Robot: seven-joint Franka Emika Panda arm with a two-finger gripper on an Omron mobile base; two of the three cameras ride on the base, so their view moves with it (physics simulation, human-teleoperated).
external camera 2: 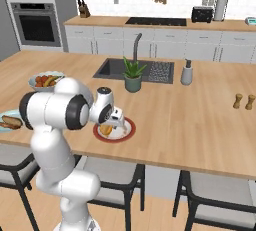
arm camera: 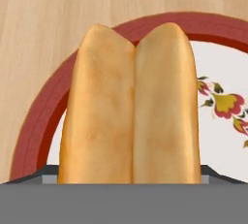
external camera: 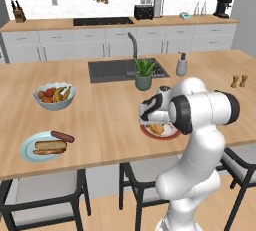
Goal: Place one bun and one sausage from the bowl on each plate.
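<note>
Kitchen island countertop (external camera: 110,120) of pale wood carries the whole setup. From the left base view, a light blue plate (external camera: 30,151) sits near the front left edge with a tan bun (external camera: 50,145) and a dark sausage (external camera: 62,136) on it. Behind that plate stands a pale blue fruit bowl (external camera: 55,96). The right base view catches only part of that blue plate at its left edge, but gives a clearer look at the white plate with a red rim (external camera 2: 125,134), which the arm largely covers in the left base view.

The gripper (external camera 2: 111,125) hangs low over the red-rimmed plate in both base views, with a yellow-orange bun (external camera 2: 105,129) at its tips. The hand view adds the close detail: the split yellow-orange bun (arm camera: 131,106) runs straight up the middle, directly ahead of the hand and lying across the plate's (arm camera: 34,131) red rim and flowered white centre. The fingers are closed in against both of the bun's sides, gripping it, with the pads visible at the bottom edge.

Farther back, a potted plant (external camera: 144,73) stands at the sink (external camera: 112,69), a soap dispenser (external camera: 181,65) to its right, and salt and pepper shakers (external camera 2: 244,101) stand close together on the right.
</note>
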